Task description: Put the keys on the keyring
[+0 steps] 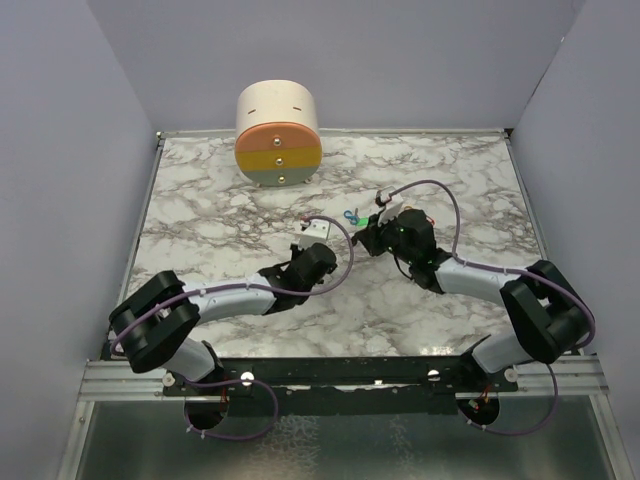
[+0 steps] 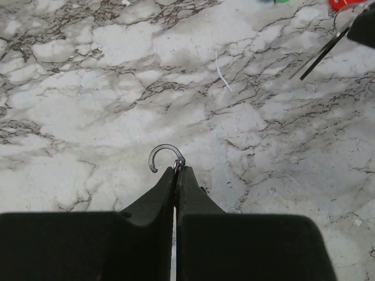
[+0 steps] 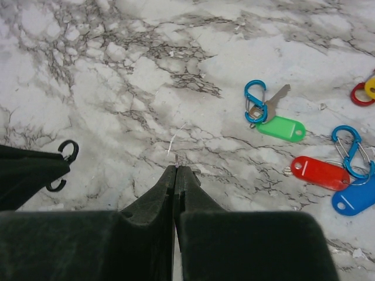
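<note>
My left gripper (image 2: 176, 170) is shut on a dark open keyring (image 2: 164, 153), whose hooked end curls out past the fingertips just above the marble. My right gripper (image 3: 176, 167) is shut on a thin metal piece (image 3: 176, 158) that barely pokes out; I cannot tell what it is. In the left wrist view a thin dark strip (image 2: 319, 55) hangs from that gripper. On the table to its right lie keys with green (image 3: 281, 127), red (image 3: 316, 172), blue (image 3: 353, 200) and yellow (image 3: 370, 86) heads. The left fingertips with the keyring (image 3: 68, 150) show at the left edge.
Blue carabiner clips (image 3: 255, 100) (image 3: 347, 147) lie among the keys. A round cream drawer unit (image 1: 278, 135) with orange, yellow and grey fronts stands at the back. A white scrap (image 2: 221, 73) lies on the marble table (image 1: 200, 220). Grey walls enclose three sides.
</note>
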Tool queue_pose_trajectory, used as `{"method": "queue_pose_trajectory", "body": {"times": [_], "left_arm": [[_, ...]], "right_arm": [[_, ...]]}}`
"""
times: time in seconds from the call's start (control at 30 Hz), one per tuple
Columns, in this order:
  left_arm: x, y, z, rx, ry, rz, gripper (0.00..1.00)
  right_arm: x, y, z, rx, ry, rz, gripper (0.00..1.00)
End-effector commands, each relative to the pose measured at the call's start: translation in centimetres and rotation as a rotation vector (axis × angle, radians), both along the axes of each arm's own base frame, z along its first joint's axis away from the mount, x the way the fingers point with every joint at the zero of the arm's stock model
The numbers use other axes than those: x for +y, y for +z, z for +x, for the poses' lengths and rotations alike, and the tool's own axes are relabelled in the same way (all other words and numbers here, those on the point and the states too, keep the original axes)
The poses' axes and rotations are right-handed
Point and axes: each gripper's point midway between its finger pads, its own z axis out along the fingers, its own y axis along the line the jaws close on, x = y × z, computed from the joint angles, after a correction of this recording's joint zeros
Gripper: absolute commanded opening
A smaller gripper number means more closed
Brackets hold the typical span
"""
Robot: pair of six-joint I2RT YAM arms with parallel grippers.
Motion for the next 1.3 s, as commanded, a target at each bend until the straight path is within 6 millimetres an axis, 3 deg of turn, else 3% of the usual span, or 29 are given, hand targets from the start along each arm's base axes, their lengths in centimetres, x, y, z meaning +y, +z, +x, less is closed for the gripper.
{"method": "queue_pose_trajectory", "body": {"times": [0.0, 0.4, 1.27], "left_arm": [[-0.5, 2.1, 0.8, -0.022, -0.071, -0.038, 0.0], [-2.7, 4.0, 2.4, -0.029, -0.16, -0.1, 0.0], [-3.4, 4.2, 3.2, -0.032, -0.163, -0.112, 0.0]], "right_arm": [[2.6, 1.5, -0.7, -0.065, 0.148, 0.022, 0.01], [5.9, 1.3, -2.9, -0.143, 0.292, -0.033, 0.01], [7.9, 0.2, -4.2, -0.145, 0.375, -0.074, 0.01]]}}
